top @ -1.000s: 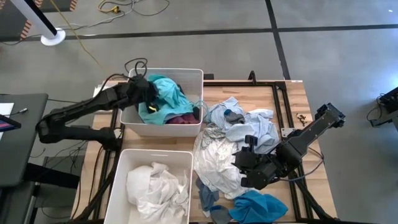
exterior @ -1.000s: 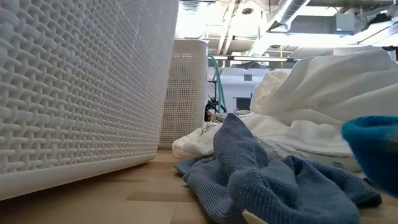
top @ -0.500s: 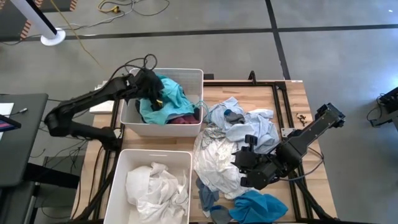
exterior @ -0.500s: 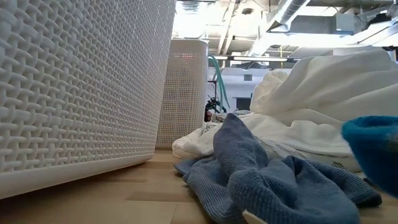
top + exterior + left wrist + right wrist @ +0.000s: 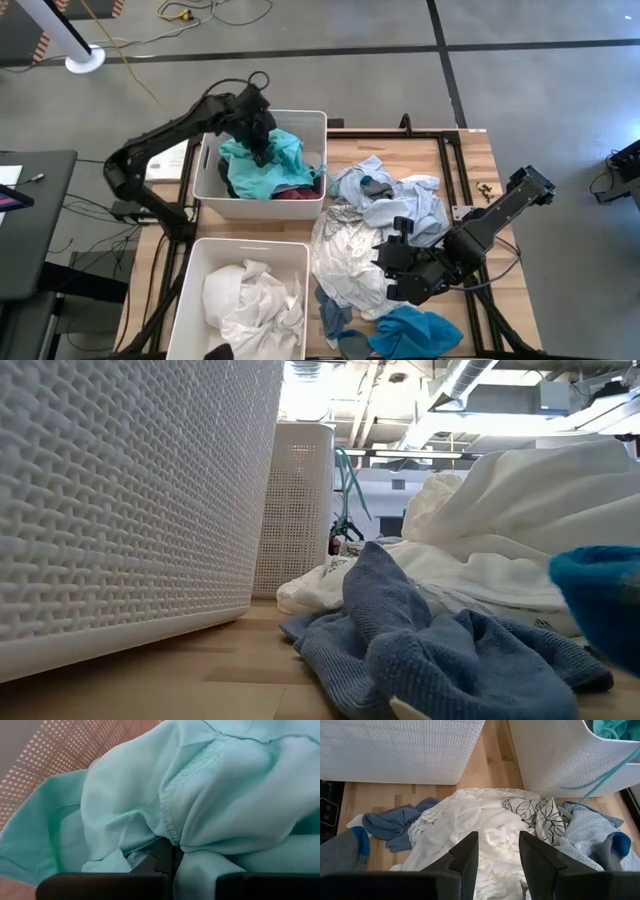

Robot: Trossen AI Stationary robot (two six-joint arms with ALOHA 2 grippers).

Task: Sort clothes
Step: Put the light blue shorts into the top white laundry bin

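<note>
Over at ten o'clock on the table, my left gripper (image 5: 262,150) sits inside the far bin (image 5: 318,122), fingers pinched together in the folds of the teal garment (image 5: 262,172). From the left wrist view I judge the cloth is caught between them, though the contact itself is hidden. If I lift away like this, the teal garment could ride back out over the bin's wall. A trailing strand already hangs outside that bin toward the pile and could snag.

Below it, at seven o'clock, the near bin (image 5: 194,258) holds the white clothes (image 5: 250,300).

At the table's middle lies the unsorted pile (image 5: 372,232): white, pale blue and a leaf-print piece, overlapping.

Toward four o'clock my right gripper (image 5: 398,268) hangs over the pile's white garment (image 5: 485,820), fingers apart and empty. Closing there could gather two layers at once. The bright blue cloth (image 5: 415,332) at five o'clock lies near the edge and could be swept off.
</note>
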